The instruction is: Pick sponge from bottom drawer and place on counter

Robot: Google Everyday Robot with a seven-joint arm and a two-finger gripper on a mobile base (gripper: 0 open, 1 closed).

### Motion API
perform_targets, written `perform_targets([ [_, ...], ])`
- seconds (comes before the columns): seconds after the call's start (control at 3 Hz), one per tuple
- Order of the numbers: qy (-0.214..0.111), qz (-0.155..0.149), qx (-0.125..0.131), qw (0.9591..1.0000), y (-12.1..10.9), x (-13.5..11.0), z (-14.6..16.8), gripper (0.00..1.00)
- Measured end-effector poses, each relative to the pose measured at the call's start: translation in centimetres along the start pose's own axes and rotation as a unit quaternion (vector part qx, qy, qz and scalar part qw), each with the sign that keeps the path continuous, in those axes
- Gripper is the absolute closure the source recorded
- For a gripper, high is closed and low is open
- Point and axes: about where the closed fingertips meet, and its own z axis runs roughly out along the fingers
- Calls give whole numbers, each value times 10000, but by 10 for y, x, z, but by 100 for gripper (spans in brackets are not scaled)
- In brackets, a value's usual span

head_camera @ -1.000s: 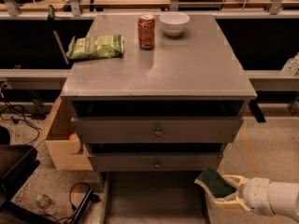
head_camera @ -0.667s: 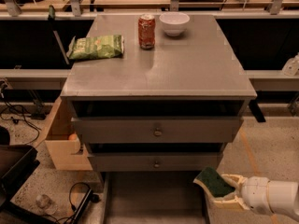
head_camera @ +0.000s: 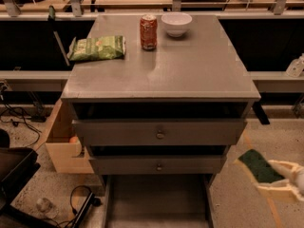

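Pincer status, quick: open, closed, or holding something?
Pincer: closed on the small rectangular dark green sponge, down at the right, beside the open wide shallow grey metal bottom drawer.

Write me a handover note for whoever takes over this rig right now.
Claw: shut on the sponge, low and to the right of the cabinet.
Bottom drawer: pulled open, sponge no longer in it.
Done: sponge picked out.
Left: lift it onto the counter and release. Snack bag, can and bowl sit at the back.
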Motion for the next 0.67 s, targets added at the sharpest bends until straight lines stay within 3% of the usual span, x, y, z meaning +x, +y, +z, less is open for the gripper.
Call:
perform_targets([
  [0.33,-122,202,351,9991,-33,-38,-71,100],
  [0.67,-168,144,460,9987,-88,-94,-104,100],
])
